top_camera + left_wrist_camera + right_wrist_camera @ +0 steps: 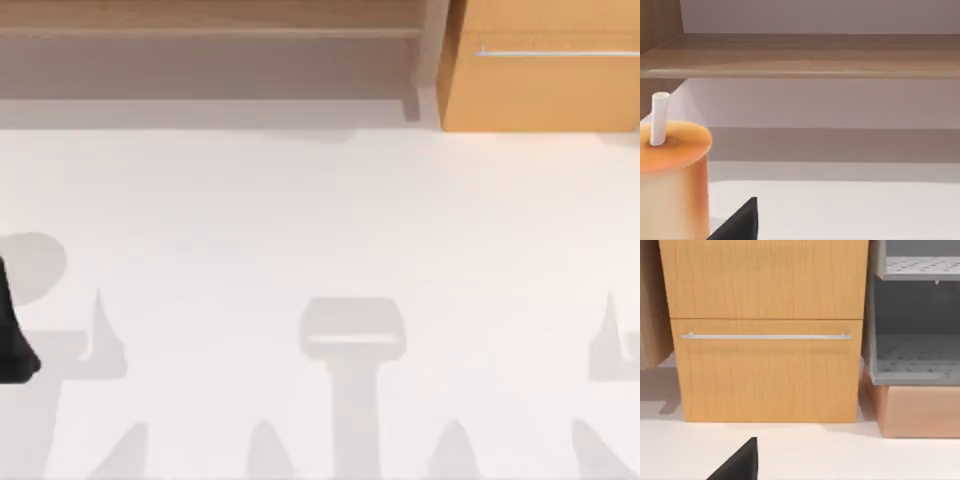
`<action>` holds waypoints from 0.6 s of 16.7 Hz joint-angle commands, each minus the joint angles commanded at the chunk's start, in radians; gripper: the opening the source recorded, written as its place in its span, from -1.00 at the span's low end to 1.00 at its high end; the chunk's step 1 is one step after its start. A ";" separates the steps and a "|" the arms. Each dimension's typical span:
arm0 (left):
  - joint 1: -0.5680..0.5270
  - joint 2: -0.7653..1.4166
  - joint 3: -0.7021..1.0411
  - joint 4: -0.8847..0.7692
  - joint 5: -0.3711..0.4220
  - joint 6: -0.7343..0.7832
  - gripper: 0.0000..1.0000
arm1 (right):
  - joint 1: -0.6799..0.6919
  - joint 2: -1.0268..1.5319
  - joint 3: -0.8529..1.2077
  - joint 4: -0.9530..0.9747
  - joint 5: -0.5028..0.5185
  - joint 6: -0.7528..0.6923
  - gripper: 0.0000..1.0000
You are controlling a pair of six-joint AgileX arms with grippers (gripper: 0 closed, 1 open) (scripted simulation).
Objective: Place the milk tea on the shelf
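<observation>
Left end effector: a dark fingertip is seen just beside the milk tea; whether it is open or closed cannot be told.
Milk tea: an orange cup with a white straw, stood upright on the white tabletop, in front of and below the shelf board.
Shelf: set along the tabletop's far edge, left of the orange-wood cabinet.
Right end effector: faced toward the cabinet; finger state cannot be told.
</observation>
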 joint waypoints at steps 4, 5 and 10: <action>0.022 0.032 0.002 0.030 0.019 0.003 1.00 | 0.000 0.000 0.000 0.000 0.000 0.000 1.00; 0.043 0.063 0.004 0.059 0.036 0.006 1.00 | 0.000 0.000 0.000 0.000 0.000 0.000 1.00; 0.205 0.378 0.029 0.323 0.182 0.027 1.00 | 0.000 0.000 0.000 0.000 0.000 0.000 1.00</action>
